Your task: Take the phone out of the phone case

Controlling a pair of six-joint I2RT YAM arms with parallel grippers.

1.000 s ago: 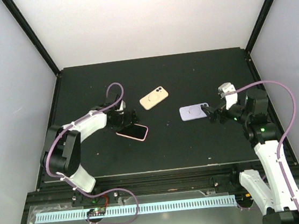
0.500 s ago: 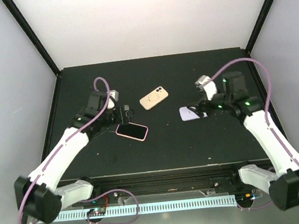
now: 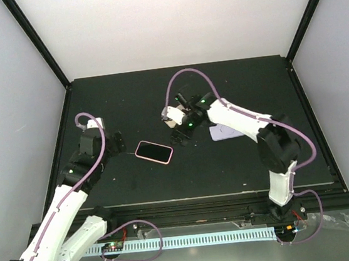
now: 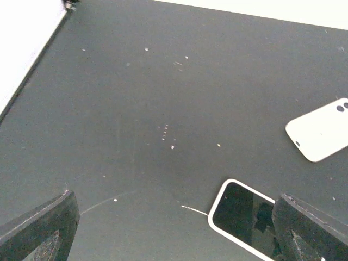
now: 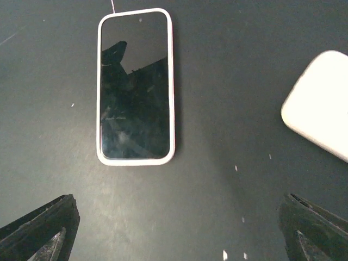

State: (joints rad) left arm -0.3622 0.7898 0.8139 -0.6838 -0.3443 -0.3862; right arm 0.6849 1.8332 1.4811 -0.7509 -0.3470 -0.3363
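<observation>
The phone in its pink-white case lies screen up on the black table, left of centre. It also shows in the left wrist view and the right wrist view. My left gripper hovers just left of it, open and empty. My right gripper hovers just right of the phone, open and empty. Neither gripper touches the phone.
A beige case lies near the phone; my right arm hides it in the top view. A lavender case lies right of centre, partly under the right arm. Raised black rails edge the table.
The right arm has swung far left from the lavender case to beside the phone, covering the beige case. The left gripper has drawn back to the left of the phone.
</observation>
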